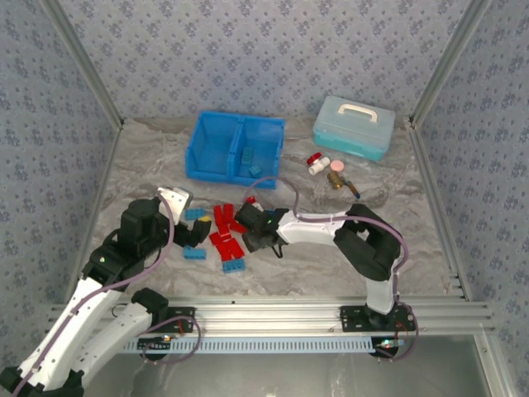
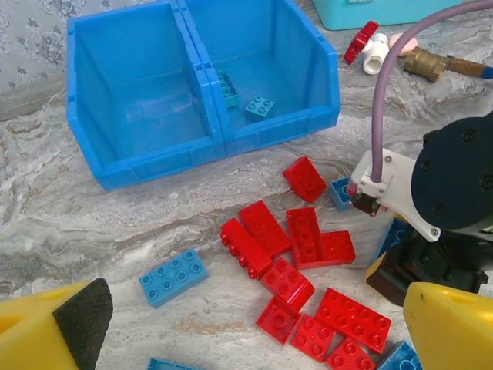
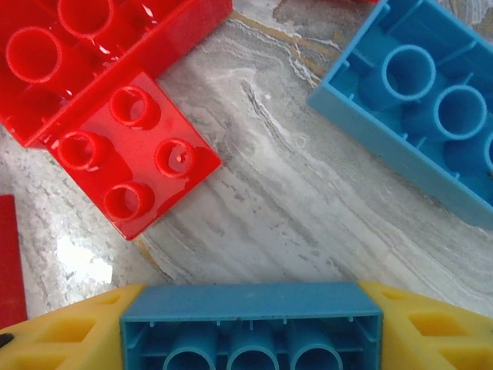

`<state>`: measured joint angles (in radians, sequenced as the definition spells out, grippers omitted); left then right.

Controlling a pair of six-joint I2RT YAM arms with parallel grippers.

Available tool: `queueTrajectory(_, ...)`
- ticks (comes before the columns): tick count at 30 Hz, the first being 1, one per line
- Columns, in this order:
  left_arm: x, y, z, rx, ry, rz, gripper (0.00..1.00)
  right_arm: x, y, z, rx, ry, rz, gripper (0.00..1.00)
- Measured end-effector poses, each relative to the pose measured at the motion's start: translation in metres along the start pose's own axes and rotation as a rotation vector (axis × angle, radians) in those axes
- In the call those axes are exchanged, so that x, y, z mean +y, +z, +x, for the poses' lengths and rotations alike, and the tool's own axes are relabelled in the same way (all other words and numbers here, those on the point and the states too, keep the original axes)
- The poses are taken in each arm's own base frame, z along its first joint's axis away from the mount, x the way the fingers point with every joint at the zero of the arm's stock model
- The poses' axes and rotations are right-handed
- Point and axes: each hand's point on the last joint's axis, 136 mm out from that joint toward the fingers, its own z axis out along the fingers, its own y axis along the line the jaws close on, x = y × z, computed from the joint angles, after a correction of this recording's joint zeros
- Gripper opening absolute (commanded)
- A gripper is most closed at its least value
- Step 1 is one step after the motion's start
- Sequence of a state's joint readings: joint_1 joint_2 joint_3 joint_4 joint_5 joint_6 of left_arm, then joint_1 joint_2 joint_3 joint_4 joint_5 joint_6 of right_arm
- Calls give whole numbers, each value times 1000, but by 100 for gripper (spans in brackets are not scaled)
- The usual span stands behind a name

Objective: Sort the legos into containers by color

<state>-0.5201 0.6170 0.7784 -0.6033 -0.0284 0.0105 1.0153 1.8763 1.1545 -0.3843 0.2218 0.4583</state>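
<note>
My right gripper [image 3: 250, 327] is clamped on a light blue brick [image 3: 250, 308]. Both yellow fingers [image 3: 69, 327] press flush against its ends, close over the marbled table [image 3: 293, 208]. I cannot tell whether the brick touches the surface. Just beyond it a red square brick [image 3: 135, 158] lies studs up, touching a larger red brick [image 3: 92, 46]. Off to one side is a second blue brick [image 3: 416, 100], hollow side up.

My left gripper [image 2: 258, 308] hangs with its jaws spread wide to the left of the scattered red legos [image 2: 308, 239], which lie loose on the table, several touching one another. A lone blue brick [image 2: 173, 276] sits apart from them on the left.

Farther out stands the blue bin [image 2: 146, 166], open side up and split by a central divider. Its right compartment [image 2: 308, 77] holds two blue bricks [image 2: 259, 106] near the divider, and the left compartment [image 2: 100, 92] sits beside it.

Farthest, right of the bin, a teal case [image 1: 354, 126] with a white handle rests on the table. A red and white fitting [image 1: 317, 163] and a brass fitting [image 1: 336, 178] lie just in front of it.
</note>
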Motion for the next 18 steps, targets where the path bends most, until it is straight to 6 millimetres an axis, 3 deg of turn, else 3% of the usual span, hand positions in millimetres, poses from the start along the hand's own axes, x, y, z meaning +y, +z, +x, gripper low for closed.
queueTrajectory(4, 0, 0, 0, 0, 0, 0, 99, 0, -17, 8, -14, 10, -9, 54)
queueTrajectory(7, 0, 0, 0, -1, 0, 0, 99, 3, -47, -3, -85, 26, -45, 54)
queueTrajectory(12, -1, -1, -1, -4, 0, 6, 99, -6, -115, -49, -291, 95, -95, 54)
queueTrajectory(18, -2, -5, -3, -23, -1, 15, 99, -35, -164, -129, -499, 186, -78, 52)
